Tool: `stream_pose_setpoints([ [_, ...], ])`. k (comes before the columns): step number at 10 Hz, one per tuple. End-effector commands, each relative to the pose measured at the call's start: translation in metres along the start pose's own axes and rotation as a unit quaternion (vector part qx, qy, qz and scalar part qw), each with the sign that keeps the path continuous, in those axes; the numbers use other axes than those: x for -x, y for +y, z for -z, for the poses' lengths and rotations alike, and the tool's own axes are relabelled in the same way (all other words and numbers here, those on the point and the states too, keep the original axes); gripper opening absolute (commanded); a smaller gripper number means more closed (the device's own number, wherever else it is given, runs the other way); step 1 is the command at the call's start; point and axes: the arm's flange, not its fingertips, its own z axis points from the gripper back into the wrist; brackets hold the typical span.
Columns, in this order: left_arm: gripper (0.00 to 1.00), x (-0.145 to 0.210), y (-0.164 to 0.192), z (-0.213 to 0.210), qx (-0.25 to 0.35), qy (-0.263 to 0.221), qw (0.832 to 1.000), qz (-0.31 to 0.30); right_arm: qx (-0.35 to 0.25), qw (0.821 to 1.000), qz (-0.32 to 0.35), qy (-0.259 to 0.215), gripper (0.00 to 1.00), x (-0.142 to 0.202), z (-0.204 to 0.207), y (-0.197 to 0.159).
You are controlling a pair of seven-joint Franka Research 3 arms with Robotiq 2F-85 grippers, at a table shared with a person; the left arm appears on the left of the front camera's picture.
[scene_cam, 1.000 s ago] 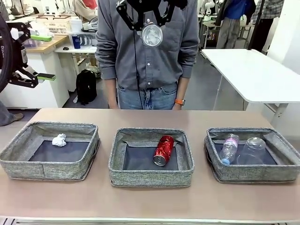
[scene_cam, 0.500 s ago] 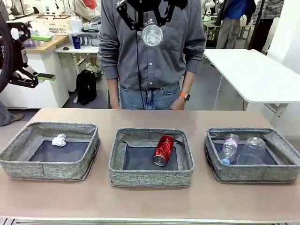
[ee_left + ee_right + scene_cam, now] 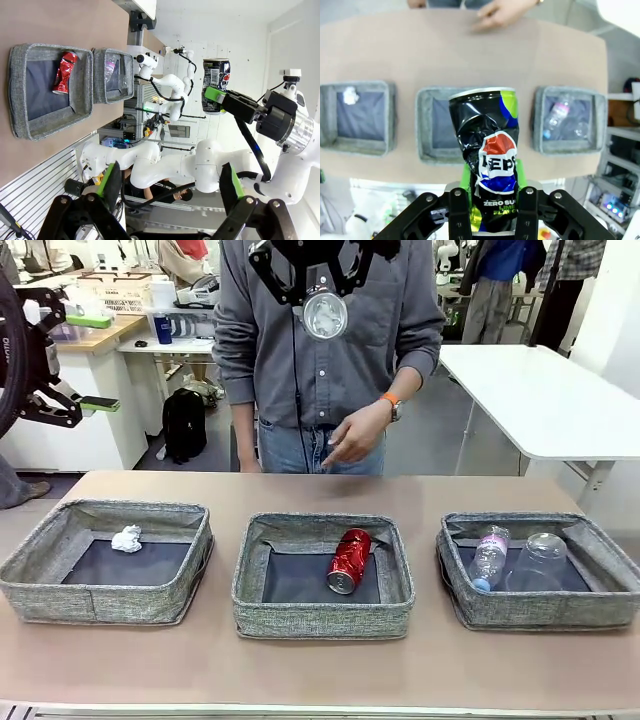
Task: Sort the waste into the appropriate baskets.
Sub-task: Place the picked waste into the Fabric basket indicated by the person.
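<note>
Nearest to us, the right gripper [image 3: 490, 200] holds the dark printed can [image 3: 487, 165] level between its fingers, pads pinching the dented body, the rim jutting out past the fingertips. In the left wrist view we see the same can [image 3: 216, 86] high in the air, clamped at one end.

The left gripper [image 3: 170, 186] has its fingers spread wide with nothing between them.

Far below the right fingers lies the middle basket [image 3: 422, 125], partly hidden behind the can; in the front view it holds the red can [image 3: 349, 560]. To one side, the basket with the crumpled white paper ball [image 3: 350, 93]; to the other, the one with the clear water bottle [image 3: 555, 114] and clear plastic cup [image 3: 541, 553].

Beyond the baskets, a person's hand [image 3: 497, 16] hovers over the table's far edge.

Risks, as we judge them: the crumpled can may slip or twist in the pinch. Released from this height it may bounce off the red can or a soft wall, or land in the wrong basket. The hand may stray under the drop.
</note>
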Motion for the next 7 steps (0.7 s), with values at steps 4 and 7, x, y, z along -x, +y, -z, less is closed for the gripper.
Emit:
stream_pose_setpoints([
  [4, 1.00, 0.0019, -0.0026, 0.0008, 0.009, -0.004, 1.000, -0.002, -0.007, 1.000, -0.003, 0.001, 0.36, 0.0019, 0.0005, -0.0038],
  [7, 1.00, 0.0019, -0.0026, 0.0008, 0.009, -0.004, 1.000, -0.002, -0.007, 1.000, -0.003, 0.001, 0.36, 0.0019, 0.0005, -0.0038],
])
